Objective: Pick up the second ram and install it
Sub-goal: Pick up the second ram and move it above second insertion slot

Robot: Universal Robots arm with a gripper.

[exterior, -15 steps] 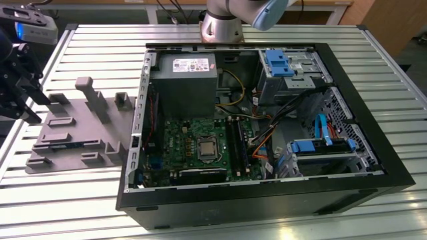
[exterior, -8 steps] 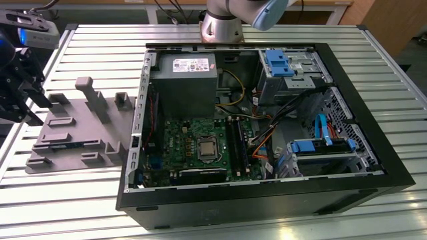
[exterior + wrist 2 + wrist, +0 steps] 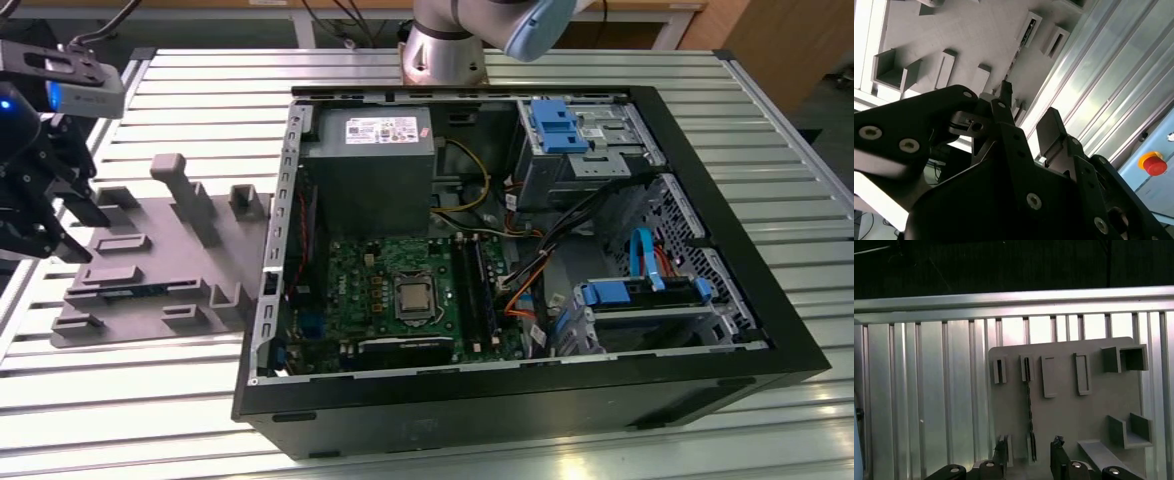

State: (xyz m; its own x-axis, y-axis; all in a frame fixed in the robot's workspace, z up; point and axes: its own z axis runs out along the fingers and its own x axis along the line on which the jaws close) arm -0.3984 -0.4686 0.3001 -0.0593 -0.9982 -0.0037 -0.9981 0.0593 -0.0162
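The second ram (image 3: 1029,407) is a thin stick standing on its edge in two slotted holders of a grey fixture plate (image 3: 1074,415). In the second wrist view the ram (image 3: 1016,56) runs as a dark line across the plate (image 3: 969,35). My gripper (image 3: 1030,454) is open above the plate, one finger on each side of the ram's near end and apart from it. The black fingertips (image 3: 1004,94) show in both wrist views. In the exterior view my gripper (image 3: 70,225) hangs at the left edge of the fixture plate (image 3: 167,245), holding nothing.
An open computer case (image 3: 534,380) lies at the exterior view's right of the fixture, with its green motherboard (image 3: 354,290) and black memory slots (image 3: 470,290) exposed. Blue drive brackets (image 3: 554,125) and cables fill its far side. A slatted metal table (image 3: 160,390) carries everything.
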